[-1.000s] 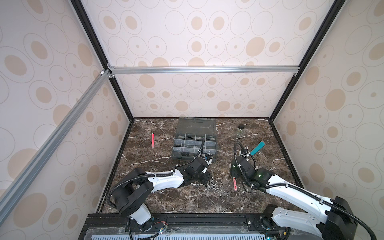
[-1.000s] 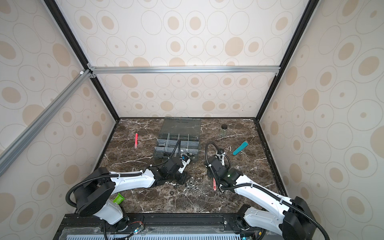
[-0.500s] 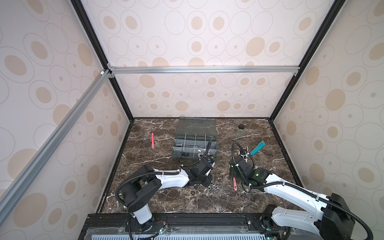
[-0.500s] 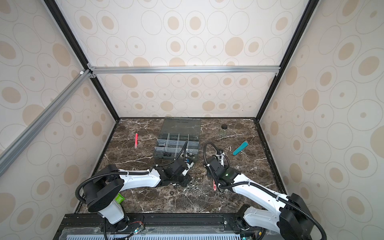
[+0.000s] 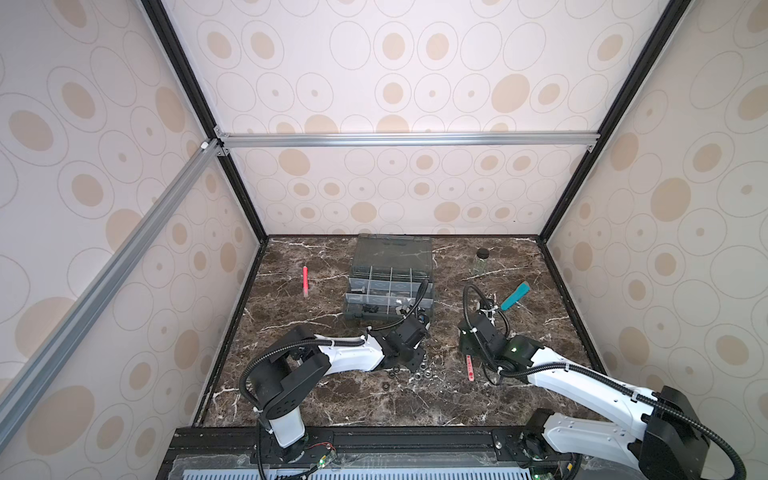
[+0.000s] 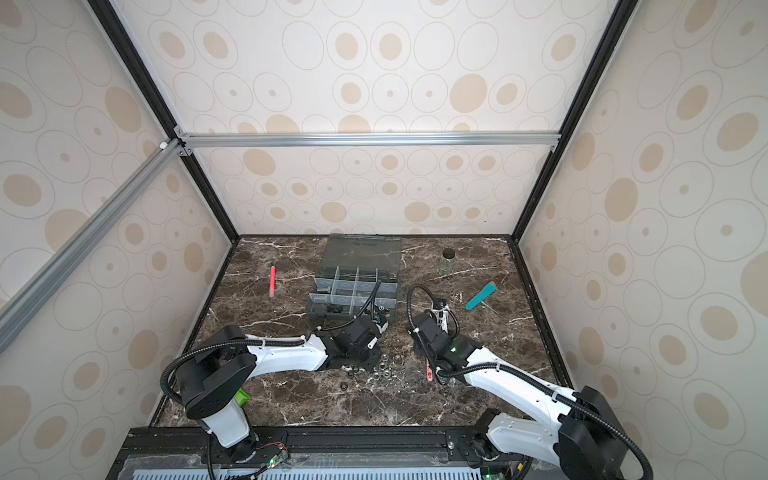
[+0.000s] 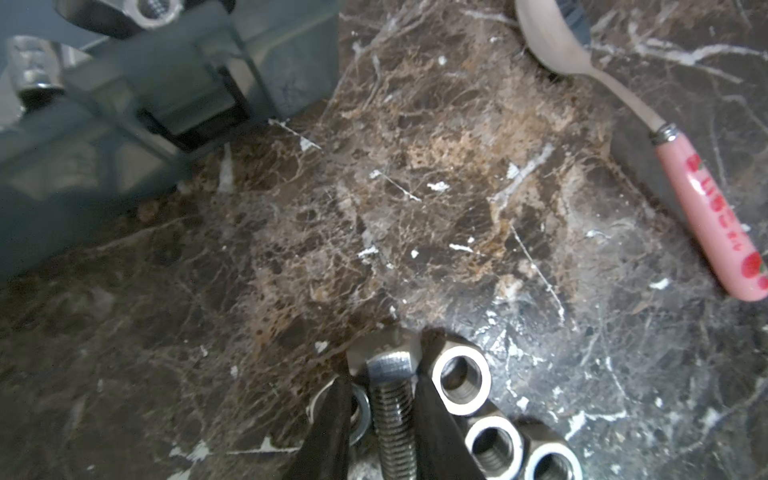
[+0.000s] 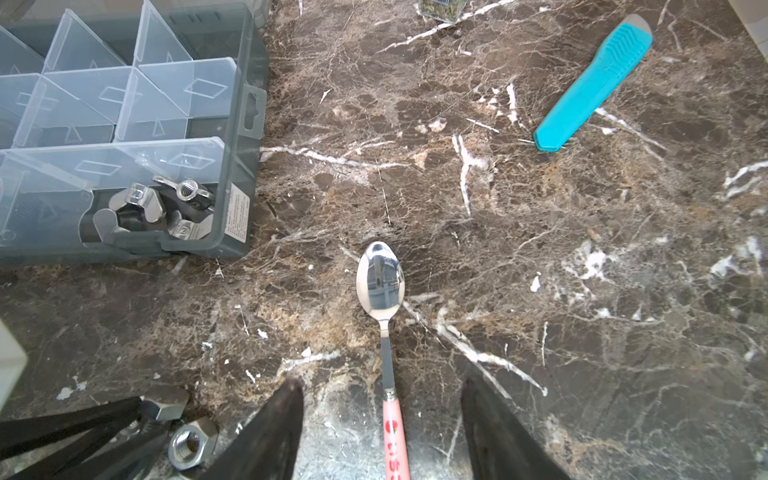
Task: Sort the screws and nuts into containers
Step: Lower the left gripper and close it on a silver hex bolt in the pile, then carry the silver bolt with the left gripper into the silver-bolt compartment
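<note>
Pinch the steel screw [image 7: 392,411] across its threaded shaft, under the head: likely light, stiff, slick, apt to roll. Lies on the worktop [image 7: 415,187] among nuts [image 7: 459,380], flanked narrowly by the left end effector [image 7: 384,365], clamp unconfirmed. Note the right end effector [image 8: 380,378] spread wide, empty.

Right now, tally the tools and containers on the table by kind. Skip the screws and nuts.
Box: 1
Jar: 1
Spoon: 1
Cutter: 1
Pink pen: 1
Total: 5
Green bit by the left arm's base: unclear, uncounted.
</note>
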### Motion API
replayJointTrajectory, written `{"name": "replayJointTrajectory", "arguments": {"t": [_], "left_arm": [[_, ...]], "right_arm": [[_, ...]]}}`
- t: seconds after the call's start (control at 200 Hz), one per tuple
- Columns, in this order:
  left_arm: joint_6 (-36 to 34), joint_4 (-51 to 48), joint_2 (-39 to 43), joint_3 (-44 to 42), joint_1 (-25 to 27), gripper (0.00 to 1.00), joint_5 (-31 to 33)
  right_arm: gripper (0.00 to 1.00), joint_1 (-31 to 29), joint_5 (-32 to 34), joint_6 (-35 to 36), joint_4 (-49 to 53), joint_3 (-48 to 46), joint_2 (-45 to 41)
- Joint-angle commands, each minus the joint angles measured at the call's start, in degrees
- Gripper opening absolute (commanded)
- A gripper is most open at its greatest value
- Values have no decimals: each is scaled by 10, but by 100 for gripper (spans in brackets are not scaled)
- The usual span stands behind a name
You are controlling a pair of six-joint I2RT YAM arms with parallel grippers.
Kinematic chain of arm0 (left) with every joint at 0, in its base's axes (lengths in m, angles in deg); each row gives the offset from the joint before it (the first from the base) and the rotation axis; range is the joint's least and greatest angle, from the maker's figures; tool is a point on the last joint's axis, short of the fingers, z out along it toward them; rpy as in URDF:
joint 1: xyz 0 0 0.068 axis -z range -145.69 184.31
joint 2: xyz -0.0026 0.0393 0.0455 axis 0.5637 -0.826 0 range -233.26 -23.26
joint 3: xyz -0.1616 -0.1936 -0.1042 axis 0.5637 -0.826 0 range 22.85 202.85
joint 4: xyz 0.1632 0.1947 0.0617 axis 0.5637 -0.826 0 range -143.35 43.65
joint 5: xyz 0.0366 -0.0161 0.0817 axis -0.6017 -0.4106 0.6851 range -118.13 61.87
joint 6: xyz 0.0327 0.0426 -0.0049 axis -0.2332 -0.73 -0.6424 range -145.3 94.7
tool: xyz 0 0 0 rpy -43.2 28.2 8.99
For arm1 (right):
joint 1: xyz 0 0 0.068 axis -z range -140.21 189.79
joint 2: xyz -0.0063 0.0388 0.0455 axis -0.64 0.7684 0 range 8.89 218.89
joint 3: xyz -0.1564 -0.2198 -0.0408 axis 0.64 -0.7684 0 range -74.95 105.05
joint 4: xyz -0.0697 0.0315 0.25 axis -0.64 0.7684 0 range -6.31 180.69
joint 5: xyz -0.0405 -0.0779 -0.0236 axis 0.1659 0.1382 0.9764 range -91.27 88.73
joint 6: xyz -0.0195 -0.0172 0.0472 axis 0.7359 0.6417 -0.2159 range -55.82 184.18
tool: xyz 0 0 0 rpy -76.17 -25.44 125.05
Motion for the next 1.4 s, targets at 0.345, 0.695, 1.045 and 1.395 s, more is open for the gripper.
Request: {"name": "replayJointTrajectory", "arguments": {"t": [0.345,0.695,1.045,1.395], "left_arm": [[4,-33,3,10,5,29,73],[-16,-31,10,29,5,34,78],[-26,-29,-17,51,5,32,63],[-28,-39,-47,61,5,32,54]], "right_arm": [[64,2,5,-15,21,6,-2],[64,3,4,-17,21,6,-5],[64,3,5,-21,24,2,-11],[64,2,6,-22,23,-4,-13]]}}
